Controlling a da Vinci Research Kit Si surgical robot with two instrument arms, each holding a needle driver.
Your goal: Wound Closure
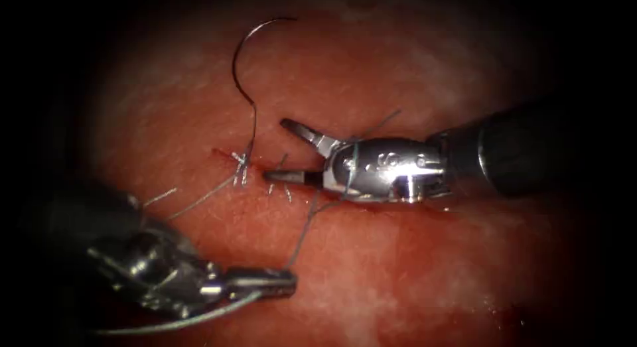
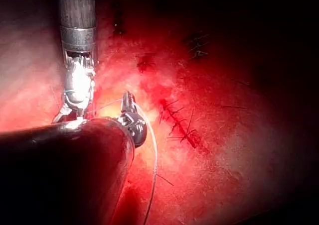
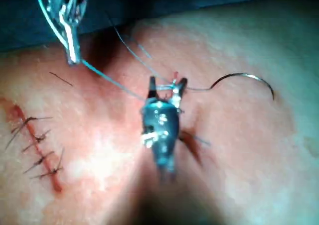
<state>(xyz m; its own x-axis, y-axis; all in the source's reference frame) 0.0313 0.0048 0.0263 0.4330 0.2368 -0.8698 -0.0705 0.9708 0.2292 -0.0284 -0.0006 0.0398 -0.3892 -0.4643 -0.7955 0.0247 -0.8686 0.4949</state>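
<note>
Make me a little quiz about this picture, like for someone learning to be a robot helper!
1. True or false: the right hand grips the needle.
2. What does the left hand hold? A: the needle. B: the thread. C: nothing.
3. Fill the gap: the needle lies loose on the ___, with neither hand holding it.

Key
1. False: the right hand is open and holds nothing.
2. B: it is shut on the thread.
3. tissue
</note>
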